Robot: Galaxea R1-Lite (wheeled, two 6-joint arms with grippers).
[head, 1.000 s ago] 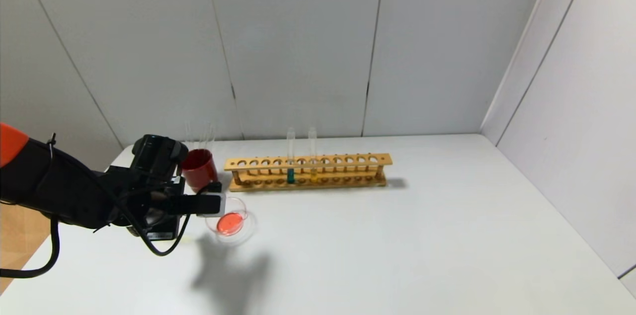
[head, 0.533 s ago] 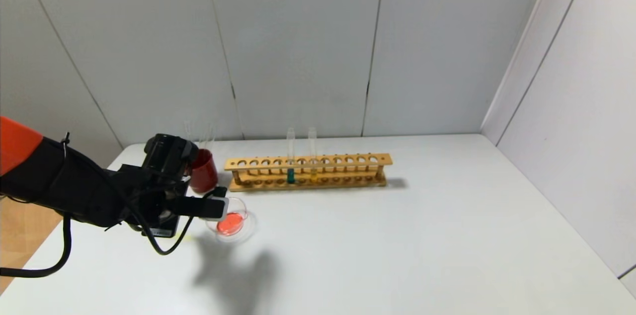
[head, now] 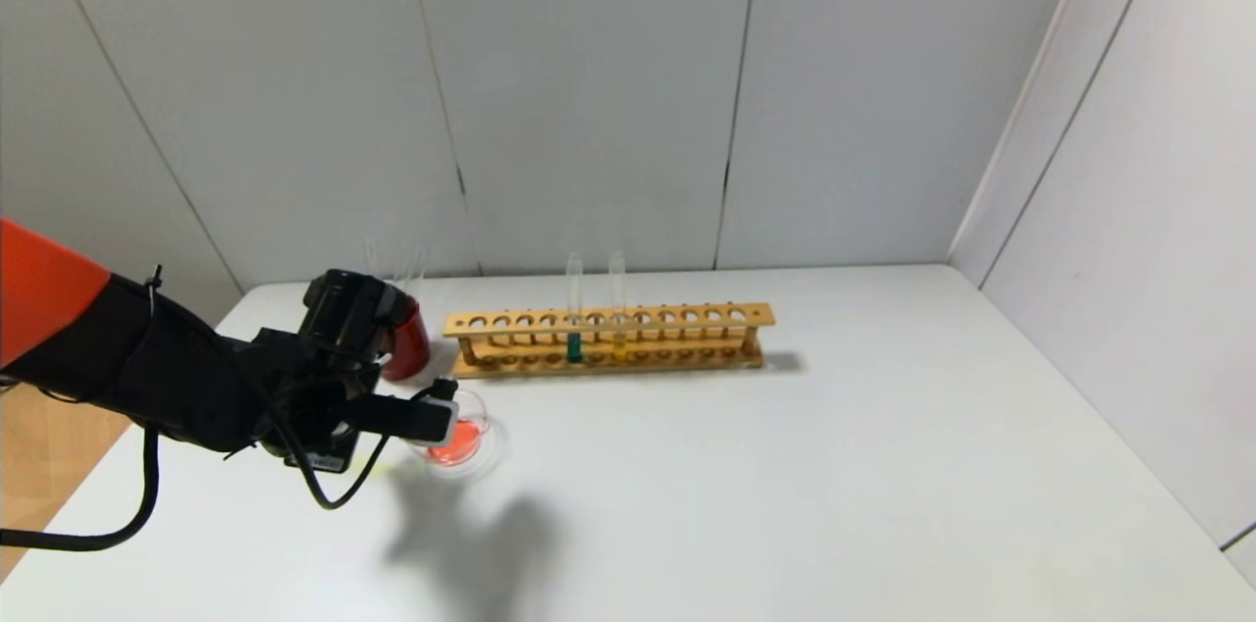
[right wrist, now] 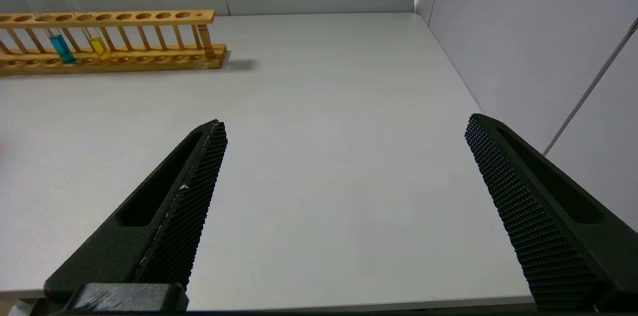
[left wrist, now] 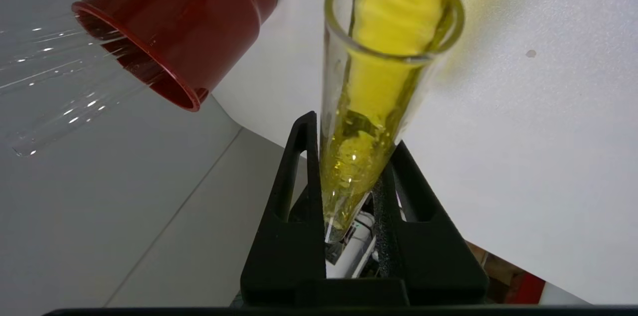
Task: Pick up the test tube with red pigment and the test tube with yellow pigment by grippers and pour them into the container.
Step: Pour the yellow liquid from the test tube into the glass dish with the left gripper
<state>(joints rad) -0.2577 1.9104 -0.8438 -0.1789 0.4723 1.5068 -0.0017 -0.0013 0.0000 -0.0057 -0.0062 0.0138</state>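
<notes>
**Left gripper tips the yellow tube at the glass dish**

Your left gripper [head: 432, 416] hangs low over the near-left part of the white bench [head: 785, 465], right at the left edge of the container [head: 459, 440], a shallow clear glass dish with a pool of red-orange liquid in it. In the left wrist view you can see its jaws clamped on the test tube with yellow pigment [left wrist: 369, 101]: the two black fingers [left wrist: 294, 206] pinch the tube near its rounded end, and yellow liquid lies all along the inside of the glass as far as the open mouth, which points away from the wrist. From the head view you cannot make out the tube itself, so you cannot tell whether its mouth sits over the dish.

Just behind the gripper stands the dark red cup [head: 404, 342], with clear glass tubes [left wrist: 60, 96] leaning out of it; whether one of them is the test tube with red pigment cannot be told. To the right of the cup, along the back of the bench, lies the wooden test tube rack [head: 608, 339]. It holds two upright tubes side by side, one with teal liquid [head: 574, 345] and one with yellow liquid [head: 618, 343].

Your right gripper [right wrist: 344, 136] shows only in its own wrist view, with its jaws wide apart and nothing between them, over the bare right side of the bench, well apart from the rack.
</notes>
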